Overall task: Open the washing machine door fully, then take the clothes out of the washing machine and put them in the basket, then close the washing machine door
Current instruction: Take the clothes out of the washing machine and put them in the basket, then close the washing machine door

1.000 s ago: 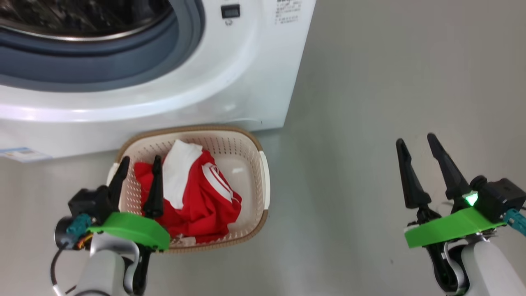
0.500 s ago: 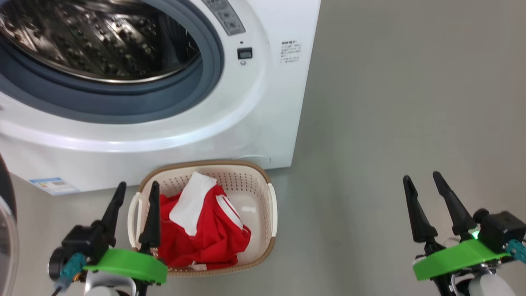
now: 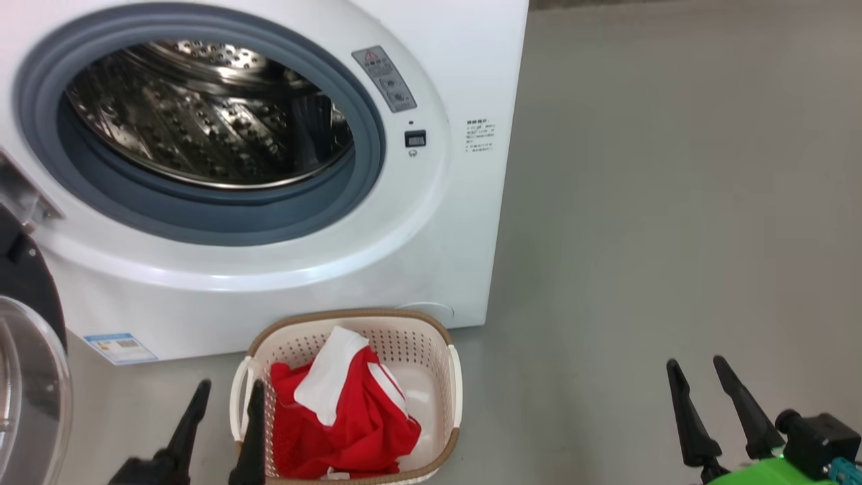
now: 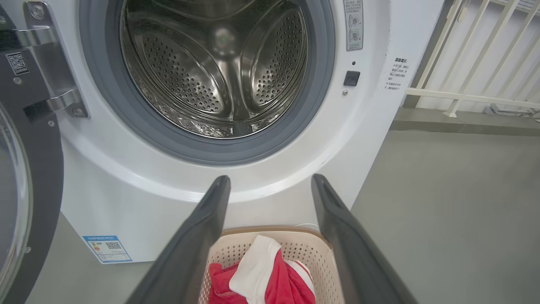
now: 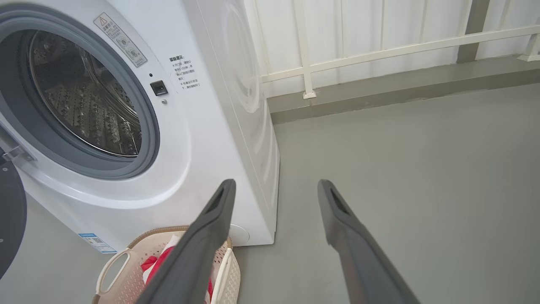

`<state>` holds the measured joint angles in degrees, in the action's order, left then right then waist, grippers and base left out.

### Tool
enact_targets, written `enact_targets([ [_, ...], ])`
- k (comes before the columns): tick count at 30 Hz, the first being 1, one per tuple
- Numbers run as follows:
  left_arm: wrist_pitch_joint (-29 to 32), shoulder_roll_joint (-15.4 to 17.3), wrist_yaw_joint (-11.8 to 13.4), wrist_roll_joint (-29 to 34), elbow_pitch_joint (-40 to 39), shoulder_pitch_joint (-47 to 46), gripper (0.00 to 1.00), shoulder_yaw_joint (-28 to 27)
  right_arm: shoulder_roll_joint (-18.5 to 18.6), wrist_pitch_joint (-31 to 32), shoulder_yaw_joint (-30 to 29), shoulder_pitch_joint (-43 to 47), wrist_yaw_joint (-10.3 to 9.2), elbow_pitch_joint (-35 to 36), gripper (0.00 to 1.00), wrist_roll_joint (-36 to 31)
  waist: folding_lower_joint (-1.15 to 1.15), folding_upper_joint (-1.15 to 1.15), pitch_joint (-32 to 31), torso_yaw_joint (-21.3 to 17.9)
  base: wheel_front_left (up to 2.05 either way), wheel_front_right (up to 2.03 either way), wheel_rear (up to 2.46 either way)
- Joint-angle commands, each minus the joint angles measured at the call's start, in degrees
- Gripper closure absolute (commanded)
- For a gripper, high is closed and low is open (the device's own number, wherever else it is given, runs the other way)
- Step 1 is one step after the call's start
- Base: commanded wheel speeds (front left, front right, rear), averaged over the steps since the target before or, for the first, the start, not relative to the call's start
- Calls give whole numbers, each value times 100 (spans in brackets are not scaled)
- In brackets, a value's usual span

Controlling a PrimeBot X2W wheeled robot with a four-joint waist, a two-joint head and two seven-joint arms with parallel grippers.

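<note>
The white washing machine [image 3: 438, 222] stands with its steel drum [image 3: 202, 114] bare inside the grey rubber ring. Its door [image 3: 27, 377] hangs swung out at the far left, black ring and glass showing, also the door [image 4: 25, 185] in the left wrist view. The cream basket [image 3: 452, 377] sits on the floor before the machine and holds the red garment with white trim [image 3: 350, 417]. My left gripper [image 3: 229, 394] is open, its fingertips at the basket's left handle. My right gripper [image 3: 697, 367] is open over bare floor to the right. No grey cloth piece shows.
A blue label [image 3: 120, 347] is stuck low on the machine's front. Grey floor [image 3: 673, 202] stretches to the right of the machine. In the right wrist view a white railing [image 5: 379, 50] and a low kerb run along the back.
The head camera has tilted up, so the drum opening and the door now show and both grippers sit lower in the picture. Both stay open and the garment lies unmoved in the basket.
</note>
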<state>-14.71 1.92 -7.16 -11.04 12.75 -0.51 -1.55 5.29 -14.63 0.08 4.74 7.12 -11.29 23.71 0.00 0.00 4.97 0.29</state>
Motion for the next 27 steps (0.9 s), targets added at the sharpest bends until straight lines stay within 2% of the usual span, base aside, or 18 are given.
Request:
enact_targets([
  [1, -29, 96, -14, 55, -200, 28, 0, -205, 85, -37, 76, 9, 36, 129, 0, 9, 0, 0, -128, 24, 0, 0, 0],
  [10, -29, 96, 49, 71, -467, 468, 0, -296, 97, -37, -17, 269, 36, 158, 0, -6, 0, 0, -243, 32, 0, 0, 0],
  [27, -29, 96, 156, 15, -553, 434, 0, -313, 81, -37, -11, 170, 36, 165, 0, -28, 0, 0, -183, -42, 0, 0, 0],
])
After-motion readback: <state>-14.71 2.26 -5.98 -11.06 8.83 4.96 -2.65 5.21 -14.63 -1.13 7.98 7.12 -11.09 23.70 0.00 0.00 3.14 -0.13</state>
